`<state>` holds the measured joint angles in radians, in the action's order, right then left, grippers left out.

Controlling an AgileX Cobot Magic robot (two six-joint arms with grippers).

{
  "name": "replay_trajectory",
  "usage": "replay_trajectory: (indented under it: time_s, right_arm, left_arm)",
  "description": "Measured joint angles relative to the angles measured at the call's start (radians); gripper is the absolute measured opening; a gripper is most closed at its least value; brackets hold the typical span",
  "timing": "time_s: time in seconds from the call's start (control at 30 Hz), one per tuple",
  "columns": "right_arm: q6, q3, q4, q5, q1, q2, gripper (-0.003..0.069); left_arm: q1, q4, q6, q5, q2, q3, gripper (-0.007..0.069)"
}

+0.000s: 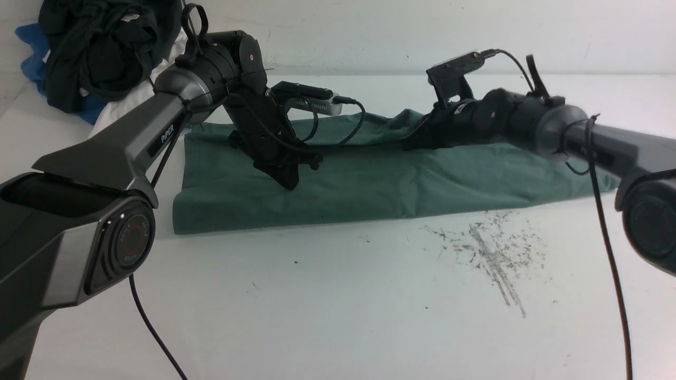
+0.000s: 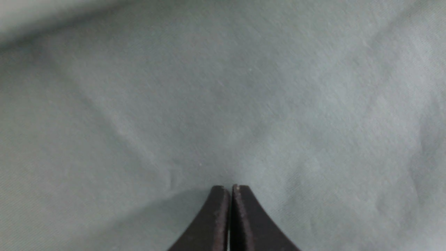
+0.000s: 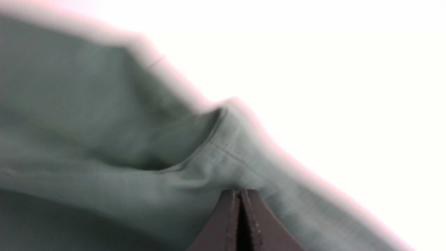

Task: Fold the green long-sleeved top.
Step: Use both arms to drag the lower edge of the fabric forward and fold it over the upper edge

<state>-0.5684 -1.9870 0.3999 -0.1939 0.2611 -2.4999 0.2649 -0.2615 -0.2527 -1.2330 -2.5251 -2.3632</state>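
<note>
Cotton of the green long-sleeved top [image 1: 369,184] is lying as a long folded band across the middle of the table [image 1: 338,295]. Your right gripper [image 1: 409,141] is holding its jaws closed, seemingly pinching a raised hem fold at the far edge. That thin pinch is risking a slip if you are pulling fast. Your left gripper [image 1: 289,182] is pressing closed jaws onto flat cloth, so dragging it would likely wrinkle the layers. The dark garment pile [image 1: 100,47] is sitting near that arm's elbow.
</note>
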Motion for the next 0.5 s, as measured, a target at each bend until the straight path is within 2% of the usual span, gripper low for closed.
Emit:
replay_trajectory:
  time_s: [0.03,0.07,0.17,0.27,0.37,0.4,0.5]
  right_arm:
    - [0.001,0.000,0.002,0.015,0.000,-0.006,-0.0013]
    - [0.008,0.001,0.034,0.132,-0.005,-0.021,-0.0013]
    - [0.011,0.001,0.106,0.222,-0.018,-0.011,-0.0014]
    - [0.000,0.001,0.142,0.207,-0.044,0.032,-0.0014]
    - [-0.004,0.001,0.151,0.082,-0.074,0.083,-0.0014]
    - [-0.004,0.000,0.151,-0.103,-0.100,0.124,-0.0014]
    - [0.004,-0.001,0.142,-0.422,-0.136,0.176,-0.0014]
  left_arm:
    - [0.000,0.000,0.000,0.000,0.000,0.000,-0.0008]
    - [0.000,0.000,0.000,0.000,0.000,0.000,-0.0008]
    - [0.000,0.000,0.000,0.000,0.000,0.000,-0.0008]
    - [0.000,0.001,-0.001,0.000,0.000,0.000,-0.0008]
    - [0.000,0.001,-0.003,0.000,0.000,0.000,-0.0008]
    - [0.000,0.002,-0.008,0.000,0.000,0.000,-0.0008]
    - [0.000,0.003,-0.010,0.000,0.000,0.000,-0.0008]
